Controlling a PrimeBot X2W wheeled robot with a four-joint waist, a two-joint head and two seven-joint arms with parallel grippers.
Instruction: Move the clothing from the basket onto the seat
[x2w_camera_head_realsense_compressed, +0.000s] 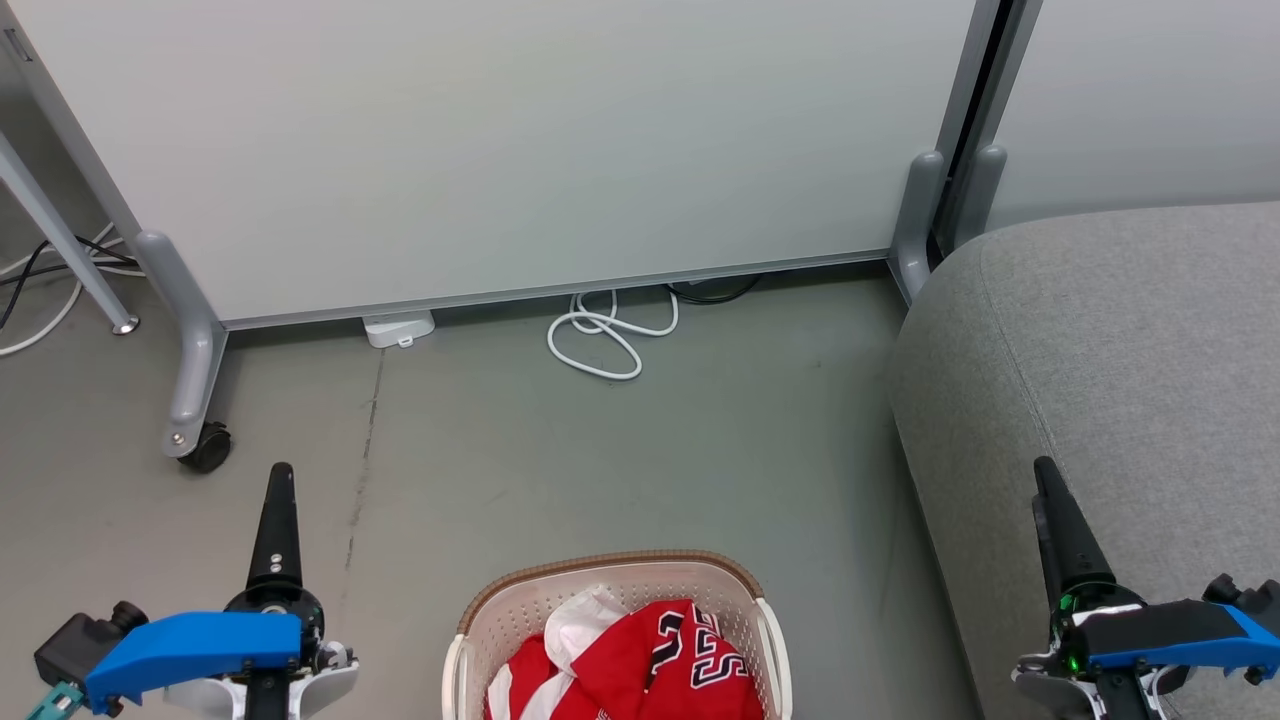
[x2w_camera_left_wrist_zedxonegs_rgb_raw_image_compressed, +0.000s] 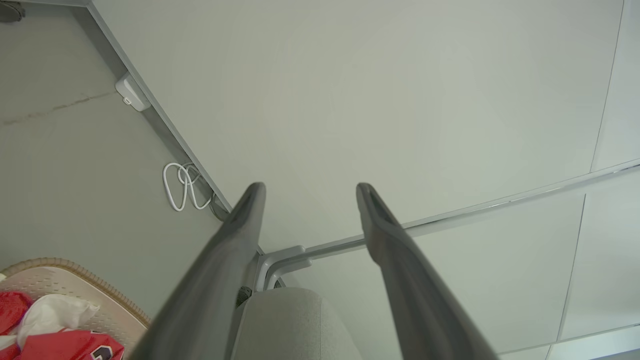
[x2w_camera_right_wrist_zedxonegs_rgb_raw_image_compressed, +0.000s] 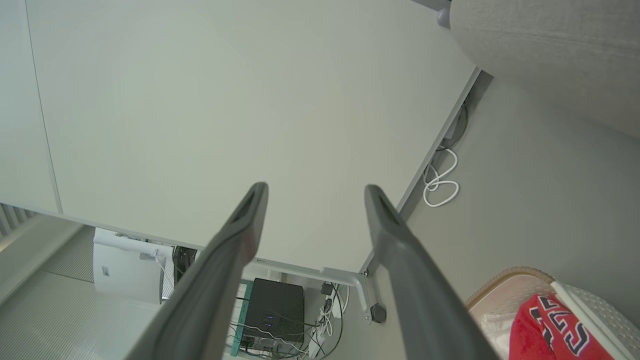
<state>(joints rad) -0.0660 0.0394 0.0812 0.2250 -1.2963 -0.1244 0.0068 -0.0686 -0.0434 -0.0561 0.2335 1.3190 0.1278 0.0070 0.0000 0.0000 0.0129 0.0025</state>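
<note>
Head view: the basket (x2w_camera_head_realsense_compressed: 612, 572) is standing on the grey floor (x2w_camera_head_realsense_compressed: 700, 440) at bottom centre, with the clothing (x2w_camera_head_realsense_compressed: 650, 660) lying crumpled inside it, red fabric with a white piece on top. The seat (x2w_camera_head_realsense_compressed: 1120, 380) is sitting to the basket's right, apart from it. The left gripper (x2w_camera_head_realsense_compressed: 279, 472) is showing against the floor and the right gripper (x2w_camera_head_realsense_compressed: 1043, 465) against the seat, both edge-on, so their spread cannot be read here. The wrist views are supplying it: each pair of fingers is standing well parted, with nothing between them. The right wrist view is adding a dark box (x2w_camera_right_wrist_zedxonegs_rgb_raw_image_compressed: 277, 312) with tangled cables beyond the white partition (x2w_camera_right_wrist_zedxonegs_rgb_raw_image_compressed: 225, 100). Both wrist views are catching the coiled white cable (x2w_camera_left_wrist_zedxonegs_rgb_raw_image_compressed: 185, 187).
</note>
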